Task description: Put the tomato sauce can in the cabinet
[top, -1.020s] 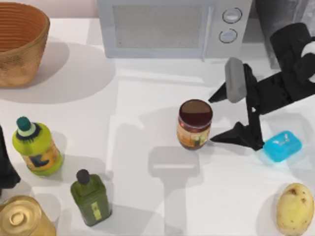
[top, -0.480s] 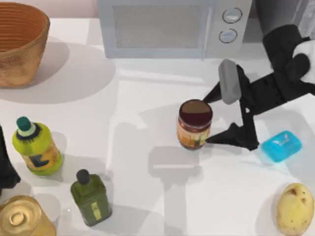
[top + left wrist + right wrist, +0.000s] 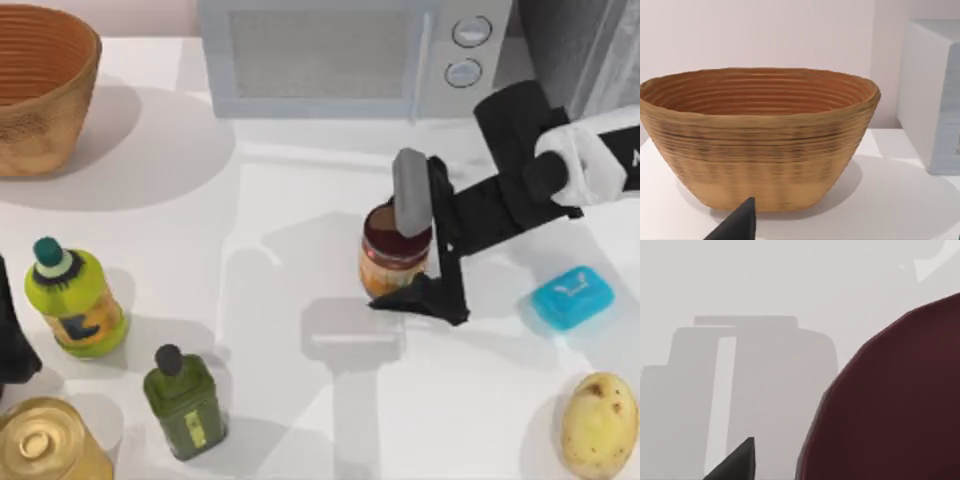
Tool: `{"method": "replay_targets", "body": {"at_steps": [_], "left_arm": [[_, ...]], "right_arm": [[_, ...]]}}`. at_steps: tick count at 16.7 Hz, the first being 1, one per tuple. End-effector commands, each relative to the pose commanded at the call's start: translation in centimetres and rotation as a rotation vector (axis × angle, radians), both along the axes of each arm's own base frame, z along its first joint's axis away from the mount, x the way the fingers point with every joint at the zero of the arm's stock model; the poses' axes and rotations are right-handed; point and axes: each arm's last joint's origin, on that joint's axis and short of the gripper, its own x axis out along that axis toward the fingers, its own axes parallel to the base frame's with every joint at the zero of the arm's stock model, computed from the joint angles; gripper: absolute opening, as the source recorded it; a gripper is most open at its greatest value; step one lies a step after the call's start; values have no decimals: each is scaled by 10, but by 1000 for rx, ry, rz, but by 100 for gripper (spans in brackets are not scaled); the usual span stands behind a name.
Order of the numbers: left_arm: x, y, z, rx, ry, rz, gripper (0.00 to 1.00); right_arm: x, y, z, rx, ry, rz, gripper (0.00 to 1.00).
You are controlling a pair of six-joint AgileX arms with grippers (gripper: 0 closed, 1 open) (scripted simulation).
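Once over the white table [image 3: 250,230] from above: found the small upright tomato sauce can [image 3: 385,272], dark maroon on top with an orange-yellow label, standing near the middle, in front of the light grey two-knobbed microwave [image 3: 340,55]. Saw the right gripper [image 3: 395,248] reached in from the right at the can, fingers spread apart, the grey-padded one [image 3: 410,192] over the can's far edge, the black one [image 3: 415,298] at its near side; could not tell whether either touched it. Noted the can well apart from the large dark grey cabinet [image 3: 570,40] at the far right corner. From the right wrist, saw the can's maroon top [image 3: 890,400] close up.

Placed the left arm [image 3: 10,340] parked at the left edge, facing the woven brown basket [image 3: 760,140].

Counted elsewhere a yellow-green bottle [image 3: 75,300], a dark green bottle [image 3: 185,400], a gold ringed-lid tin [image 3: 45,445], a blue soap bar [image 3: 572,297] and a yellowish potato [image 3: 598,425].
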Motion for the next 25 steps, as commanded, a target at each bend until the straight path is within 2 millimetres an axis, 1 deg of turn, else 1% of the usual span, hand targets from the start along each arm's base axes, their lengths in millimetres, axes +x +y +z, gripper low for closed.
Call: {"method": "replay_targets", "body": {"at_steps": [5, 18, 19, 25], "left_arm": [[0, 0, 0, 0, 0, 0, 100], [0, 0, 0, 0, 0, 0, 100], [0, 0, 0, 0, 0, 0, 100], [0, 0, 0, 0, 0, 0, 100]], "right_arm": [[0, 3, -2, 0, 0, 0, 100], [0, 3, -2, 0, 0, 0, 2], [0, 3, -2, 0, 0, 0, 0], [0, 3, -2, 0, 0, 0, 0]]}}
